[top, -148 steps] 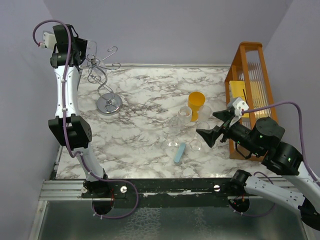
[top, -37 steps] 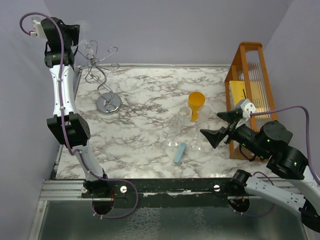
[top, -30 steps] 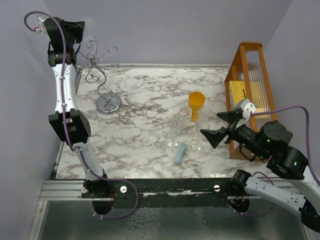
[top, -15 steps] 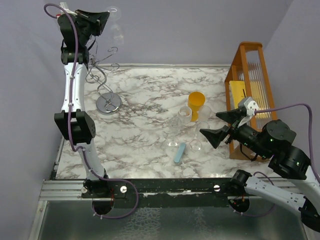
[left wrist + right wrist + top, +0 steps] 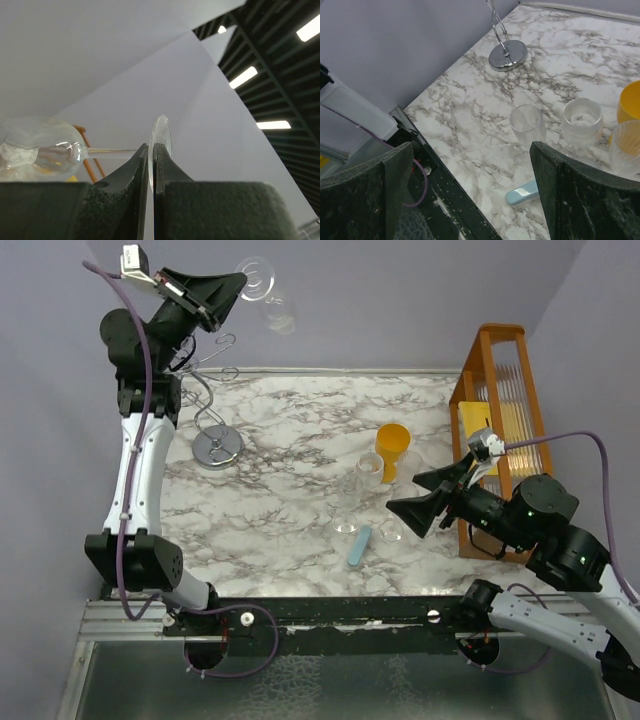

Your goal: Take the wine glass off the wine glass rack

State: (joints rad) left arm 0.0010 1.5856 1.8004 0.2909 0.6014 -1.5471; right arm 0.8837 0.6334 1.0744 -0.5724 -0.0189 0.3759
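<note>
My left gripper [image 5: 234, 285] is raised high at the back left and is shut on the round foot of a clear wine glass [image 5: 270, 302]. The glass hangs in the air, clear of the rack, with its bowl pointing right. In the left wrist view the fingers [image 5: 134, 172] pinch the foot [image 5: 161, 145] edge-on, with the stem and bowl [image 5: 42, 152] to the left. The silvery wire rack [image 5: 205, 390] with its shiny round base [image 5: 218, 447] stands below the gripper; the base also shows in the right wrist view [image 5: 508, 55]. My right gripper [image 5: 420, 500] is open and empty above the table's right side.
An orange cup [image 5: 392, 450], several clear glasses [image 5: 367, 472] and a light blue bar [image 5: 360, 545] stand mid-table. A tall orange wooden slatted rack [image 5: 500, 410] stands at the right. In the right wrist view I see the glasses [image 5: 526, 122], the bar [image 5: 524, 193] and the table's front edge.
My left gripper has lifted the wine glass off the rack's arms and swung it up and to the right. The right arm has shifted only slightly.
</note>
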